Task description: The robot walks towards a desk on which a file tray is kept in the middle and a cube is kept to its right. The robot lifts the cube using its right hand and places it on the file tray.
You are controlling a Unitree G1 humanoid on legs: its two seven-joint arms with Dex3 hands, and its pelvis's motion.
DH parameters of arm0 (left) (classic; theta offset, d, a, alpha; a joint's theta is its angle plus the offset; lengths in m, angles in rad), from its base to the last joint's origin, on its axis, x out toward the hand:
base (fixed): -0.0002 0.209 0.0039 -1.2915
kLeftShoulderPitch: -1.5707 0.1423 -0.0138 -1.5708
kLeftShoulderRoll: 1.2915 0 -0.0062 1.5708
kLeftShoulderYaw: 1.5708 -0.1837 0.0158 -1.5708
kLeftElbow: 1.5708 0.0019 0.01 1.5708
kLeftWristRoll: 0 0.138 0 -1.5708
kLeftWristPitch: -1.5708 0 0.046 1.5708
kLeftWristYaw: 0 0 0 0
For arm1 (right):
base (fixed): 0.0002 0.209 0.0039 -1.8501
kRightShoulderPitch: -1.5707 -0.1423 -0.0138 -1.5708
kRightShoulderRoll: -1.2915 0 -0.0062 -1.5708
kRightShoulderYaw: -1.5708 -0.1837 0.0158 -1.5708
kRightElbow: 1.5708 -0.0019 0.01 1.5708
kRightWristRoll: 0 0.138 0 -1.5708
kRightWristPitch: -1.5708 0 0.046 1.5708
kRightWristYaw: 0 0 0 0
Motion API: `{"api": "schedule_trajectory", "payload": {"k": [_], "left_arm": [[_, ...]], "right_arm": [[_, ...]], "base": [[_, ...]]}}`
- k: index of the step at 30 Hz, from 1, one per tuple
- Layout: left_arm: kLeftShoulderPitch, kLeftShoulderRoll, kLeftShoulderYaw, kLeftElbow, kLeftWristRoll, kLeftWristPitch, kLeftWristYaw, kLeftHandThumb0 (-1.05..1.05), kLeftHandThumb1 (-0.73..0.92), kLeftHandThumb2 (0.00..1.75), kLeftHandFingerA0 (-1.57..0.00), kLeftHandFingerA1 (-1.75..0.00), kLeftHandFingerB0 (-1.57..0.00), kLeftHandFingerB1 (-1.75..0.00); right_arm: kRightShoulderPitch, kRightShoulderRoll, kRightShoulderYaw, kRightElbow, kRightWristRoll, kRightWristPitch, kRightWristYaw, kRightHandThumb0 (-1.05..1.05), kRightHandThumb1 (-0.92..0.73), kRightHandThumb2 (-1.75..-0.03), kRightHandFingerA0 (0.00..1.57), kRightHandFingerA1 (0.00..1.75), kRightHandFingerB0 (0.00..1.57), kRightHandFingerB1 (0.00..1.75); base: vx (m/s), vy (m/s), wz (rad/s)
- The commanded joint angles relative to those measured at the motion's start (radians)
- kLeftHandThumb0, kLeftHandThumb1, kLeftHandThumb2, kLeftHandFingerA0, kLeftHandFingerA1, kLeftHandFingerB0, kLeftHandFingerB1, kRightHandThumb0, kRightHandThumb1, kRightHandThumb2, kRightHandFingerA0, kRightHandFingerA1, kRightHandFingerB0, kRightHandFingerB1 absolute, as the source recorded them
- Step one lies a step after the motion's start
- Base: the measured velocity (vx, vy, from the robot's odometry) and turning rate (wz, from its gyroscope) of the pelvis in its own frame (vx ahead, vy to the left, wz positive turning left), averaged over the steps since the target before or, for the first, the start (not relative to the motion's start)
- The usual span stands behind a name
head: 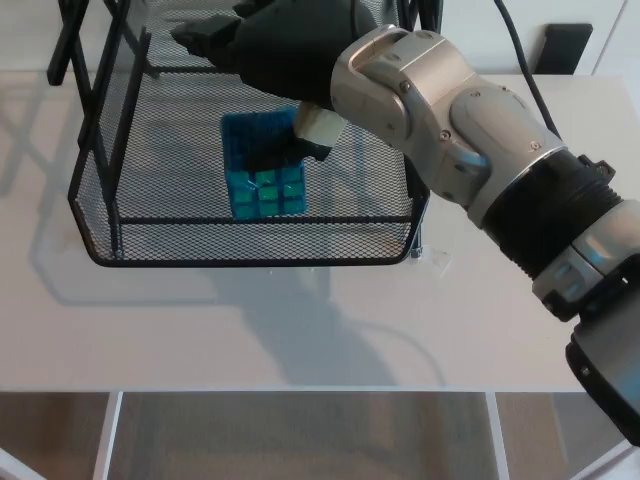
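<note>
cube (pixel 268 190) under the fingers (pixel 283 150): glossy blue plastic w/ green tiles, smooth. right hand (pixel 275 50): matt black, plastic-looking. file tray (pixel 250 262) around the fingers: thin black metal wire mesh, slight sheen. arm shell (pixel 420 90) behind the fingers: smooth silver-grey, satin. cuff (pixel 545 215) further back: ribbed, black, matt. desk (pixel 300 320) below: smooth matt white.

Cube (pixel 262 188) inside file tray (pixel 200 241), atop desk (pixel 300 330)

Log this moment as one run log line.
phase: placing | right hand: over file tray, touching cube | cube: inside file tray | grip: unclear | left hand: not in view
</note>
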Motion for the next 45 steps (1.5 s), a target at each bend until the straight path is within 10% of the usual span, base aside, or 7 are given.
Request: {"api": "schedule_trajectory", "payload": {"k": [1, 11, 12, 18, 19, 20, 45], "left_arm": [[-0.049, 0.002, 0.384, -0.999, -0.629, -0.105, -0.211, -1.02, 0.74, 0.77, -0.24, -0.80, -0.18, -0.66], [-0.058, 0.032, 0.464, -0.944, -0.532, 0.029, -0.178, -1.05, 0.61, 1.13, -0.27, -0.88, -0.15, -0.73], [-0.062, -0.013, 0.236, -1.042, -0.459, 0.008, -0.292, -1.05, 0.68, 0.63, -0.07, -0.95, -0.20, -0.73], [0.014, -0.006, 0.183, -1.109, -0.400, 0.026, -0.331, -1.05, 0.68, 0.62, -0.05, -1.07, -0.06, -0.87], [0.080, 0.019, 0.195, -1.102, -0.350, 0.023, -0.317, -1.05, 0.55, 1.05, -0.13, -0.86, -0.07, -0.73], [0.118, 0.035, 0.208, -1.053, -0.322, 0.022, -0.320, -1.05, 0.71, 0.62, -0.03, -1.09, -0.08, -0.88], [0.205, 0.023, 0.255, -1.176, -0.329, 0.087, -0.326, -1.05, 0.71, 0.62, -0.03, -1.09, -0.08, -0.88]], "right_arm": [[0.629, -0.551, -1.100, -0.907, 0.610, 0.167, 0.421, -0.82, -0.56, -0.93, 0.04, 0.26, 0.03, 0.15], [0.517, -0.698, -1.291, -0.676, 0.655, 0.151, 0.310, -0.86, -0.56, -0.95, 0.08, 0.48, 0.00, 0.21], [0.657, -0.581, -1.171, -0.891, 0.590, 0.195, 0.352, -0.77, -0.51, -0.88, 0.07, 0.46, 0.04, 0.32], [0.644, -0.631, -1.175, -0.986, 0.614, 0.214, 0.446, -0.75, -0.51, -0.90, 0.01, 0.28, 0.00, 0.25], [0.592, -0.666, -1.237, -0.991, 0.590, 0.327, 0.479, -0.75, -0.48, -0.88, 0.06, 0.59, 0.00, 0.26], [0.557, -0.699, -1.290, -0.975, 0.565, 0.366, 0.476, -0.73, -0.67, -0.60, 0.09, 0.74, 0.00, 0.31], [0.584, -0.864, -1.424, -0.787, 0.761, 0.204, 0.453, -0.67, -0.49, -0.90, 0.00, 0.51, 0.00, 0.28]], "base": [[0.00, 0.000, 0.00], [0.00, 0.000, 0.05], [0.00, 0.000, 0.00], [-0.01, -0.007, 0.04], [-0.01, -0.019, 0.07], [-0.01, -0.020, 0.09], [0.00, -0.001, 0.00]]}}
